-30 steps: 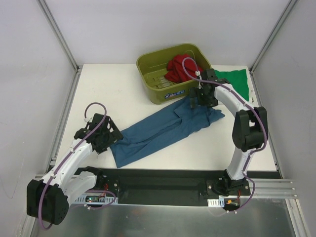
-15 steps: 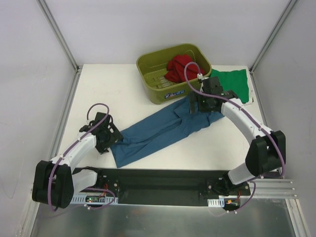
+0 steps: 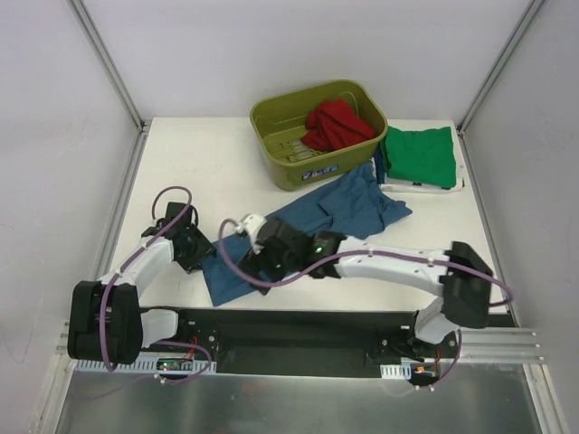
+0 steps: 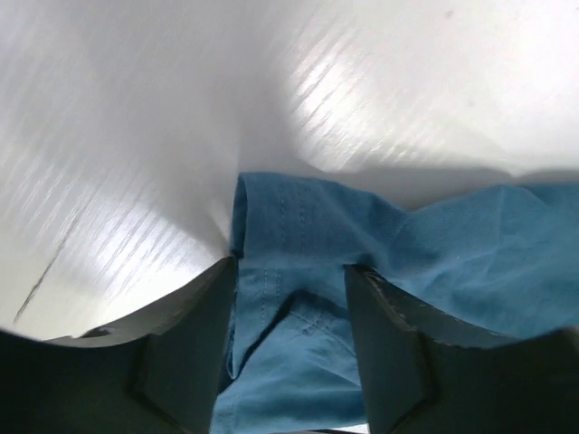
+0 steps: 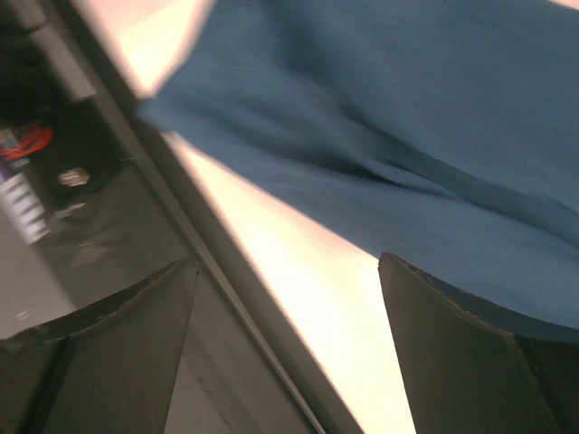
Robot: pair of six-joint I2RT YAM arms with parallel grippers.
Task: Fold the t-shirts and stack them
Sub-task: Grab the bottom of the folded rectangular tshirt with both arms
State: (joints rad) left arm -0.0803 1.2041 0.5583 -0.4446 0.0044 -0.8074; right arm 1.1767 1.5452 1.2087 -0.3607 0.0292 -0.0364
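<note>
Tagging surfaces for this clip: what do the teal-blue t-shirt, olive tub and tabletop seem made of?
Teal-blue t-shirt: soft matte cloth, probably knit; it creases and the left wrist view shows a stitched hem.
Olive tub: likely moulded plastic, slightly glossy, rigid walls with a rounded rim.
Tabletop: smooth white hard surface, perhaps laminate; it throws streaky glare.

- Teal-blue t-shirt (image 3: 353, 203): middle stretch hidden under the right arm (image 3: 389, 264) in the top view; cut off by the right and lower edges in the left wrist view.
- Right wrist view: blurred throughout, dark parts at left unreadable.
- Olive-green tub (image 3: 288, 174): label print too small to read.
- Red t-shirt (image 3: 336, 122): underside hidden inside the tub.
</note>
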